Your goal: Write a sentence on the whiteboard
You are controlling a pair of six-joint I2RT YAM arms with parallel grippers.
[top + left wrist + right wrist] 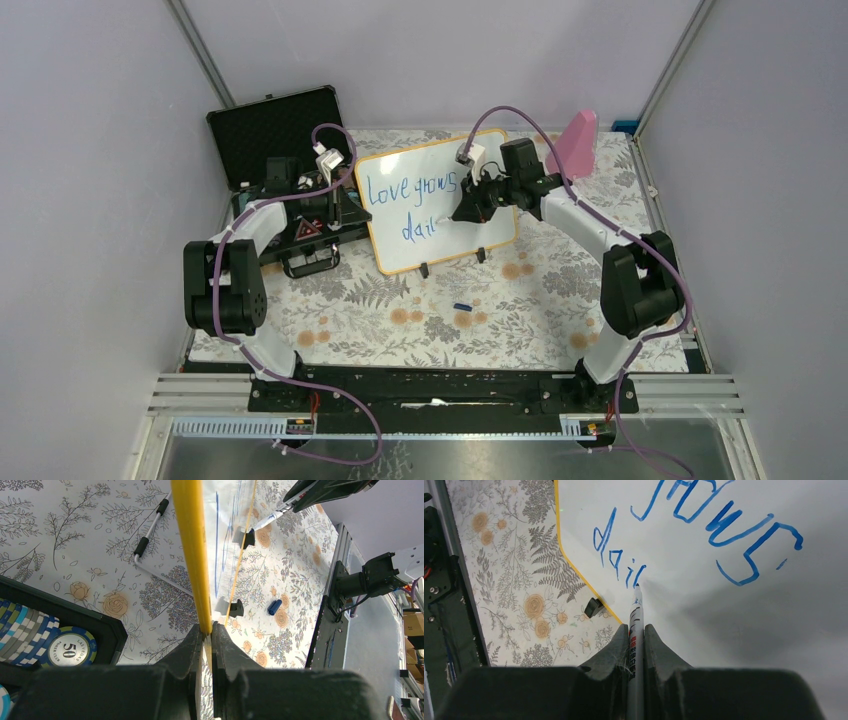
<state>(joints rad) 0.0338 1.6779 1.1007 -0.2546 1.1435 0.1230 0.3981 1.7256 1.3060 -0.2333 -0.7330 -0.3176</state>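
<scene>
Gripping marker (636,611), right gripper (636,628) closed, tip touching whiteboard (400,252) beside "dail". Left gripper (207,630) clamped on whiteboard's yellow rim. Whiteboard propped near table (520,330) far edge, right of black case (262,128). Sentence (410,190) reads "Love grows dail".

Whiteboard (440,250) right of case (270,125)

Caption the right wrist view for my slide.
Right gripper shut on a marker, tip against the whiteboard, blue sentence at "dail" under "grows".
</scene>
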